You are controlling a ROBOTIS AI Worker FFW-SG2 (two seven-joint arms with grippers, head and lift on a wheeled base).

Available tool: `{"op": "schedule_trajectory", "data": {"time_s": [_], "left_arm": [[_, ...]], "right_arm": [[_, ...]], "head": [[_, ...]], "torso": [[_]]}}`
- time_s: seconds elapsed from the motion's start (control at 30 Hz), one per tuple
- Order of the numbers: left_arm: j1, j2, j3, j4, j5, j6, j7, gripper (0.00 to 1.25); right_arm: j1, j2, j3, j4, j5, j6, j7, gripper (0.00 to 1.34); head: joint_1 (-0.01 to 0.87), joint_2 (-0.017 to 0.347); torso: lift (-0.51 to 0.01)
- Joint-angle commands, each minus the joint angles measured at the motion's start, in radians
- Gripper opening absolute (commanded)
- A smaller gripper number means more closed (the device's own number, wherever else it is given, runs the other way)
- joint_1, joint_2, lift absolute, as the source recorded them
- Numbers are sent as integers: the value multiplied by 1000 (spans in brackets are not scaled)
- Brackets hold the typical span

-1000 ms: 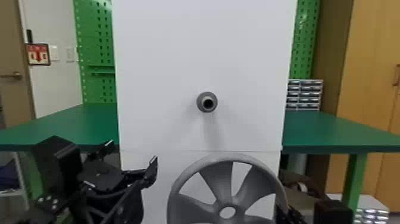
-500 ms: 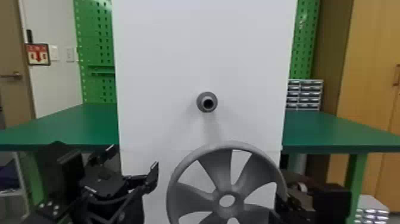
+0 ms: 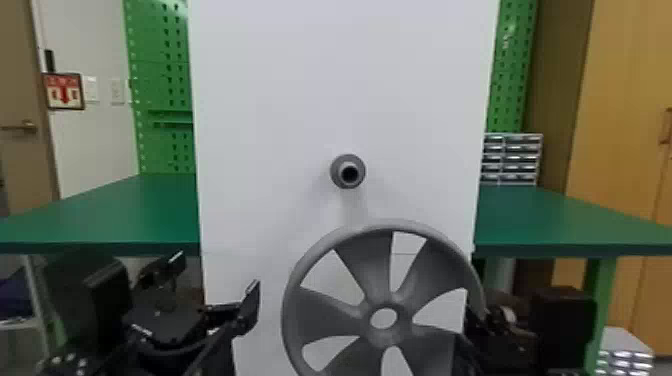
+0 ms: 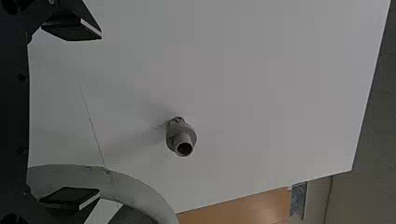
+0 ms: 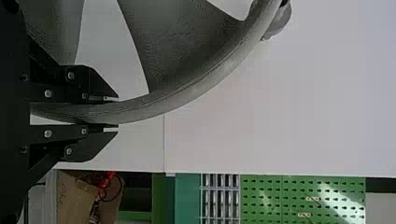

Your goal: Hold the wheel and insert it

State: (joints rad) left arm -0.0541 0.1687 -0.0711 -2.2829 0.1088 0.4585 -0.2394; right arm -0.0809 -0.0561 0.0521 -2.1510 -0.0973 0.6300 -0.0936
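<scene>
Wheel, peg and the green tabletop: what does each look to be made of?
The wheel looks like matt grey plastic, perhaps 3D-printed: fine line texture runs over its spokes in the right wrist view. The peg seems to be smooth grey plastic, though painted metal is possible. The tabletop could be laminate or a rubbery mat: even green, low sheen, with a darker edge.

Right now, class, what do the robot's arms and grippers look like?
The left arm and right arm have boxy black housings. The black left gripper has flat finger pads with pale edges; the black right gripper has tapered fingers with round silver screws.
</scene>
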Motion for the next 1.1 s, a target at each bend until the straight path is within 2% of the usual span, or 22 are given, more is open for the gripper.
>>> {"op": "schedule_trajectory", "data": {"time_s": [0.0,0.67,1.07], "left_arm": [[2,0,-7,-1,6,0,0,1147],[2,5,-10,-1,8,-1,2,1147],[0,5,-16,-1,2,-1,3,1147]], "right_arm": [[-11,7,0,-9,-1,20,0,172],[-45,10,-1,-32,-12,85,0,172],[-115,15,6,-32,-27,131,0,170]], "head": [[210,9],[210,9],[210,9]], "torso": [[-442],[-442],[-442]]}}
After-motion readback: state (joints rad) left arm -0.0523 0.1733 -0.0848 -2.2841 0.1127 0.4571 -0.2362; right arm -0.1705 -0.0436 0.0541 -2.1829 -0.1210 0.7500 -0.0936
